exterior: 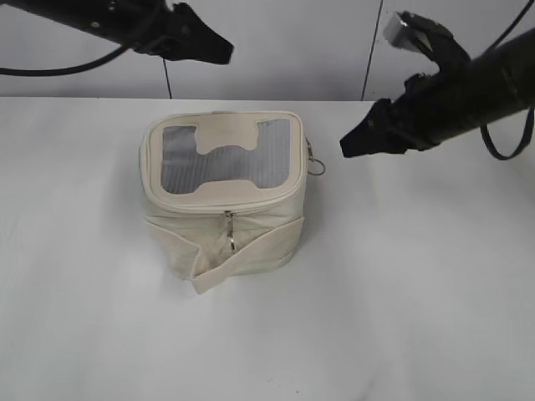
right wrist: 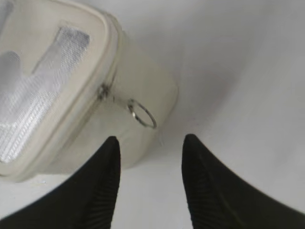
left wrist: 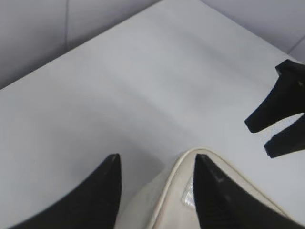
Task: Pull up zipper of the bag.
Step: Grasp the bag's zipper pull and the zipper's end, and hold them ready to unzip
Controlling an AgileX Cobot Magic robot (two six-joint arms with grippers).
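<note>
The bag [exterior: 223, 196] stood upright mid-tabletop [exterior: 418, 292], its front zipper pull [exterior: 230, 231] hanging down a vertical seam on the camera-facing side. The right gripper [exterior: 355, 144] hovered just beside the bag's ring-bearing side, nearer than the left gripper [exterior: 219, 48] behind it; both sets of fingers were spread, holding nothing.
</note>
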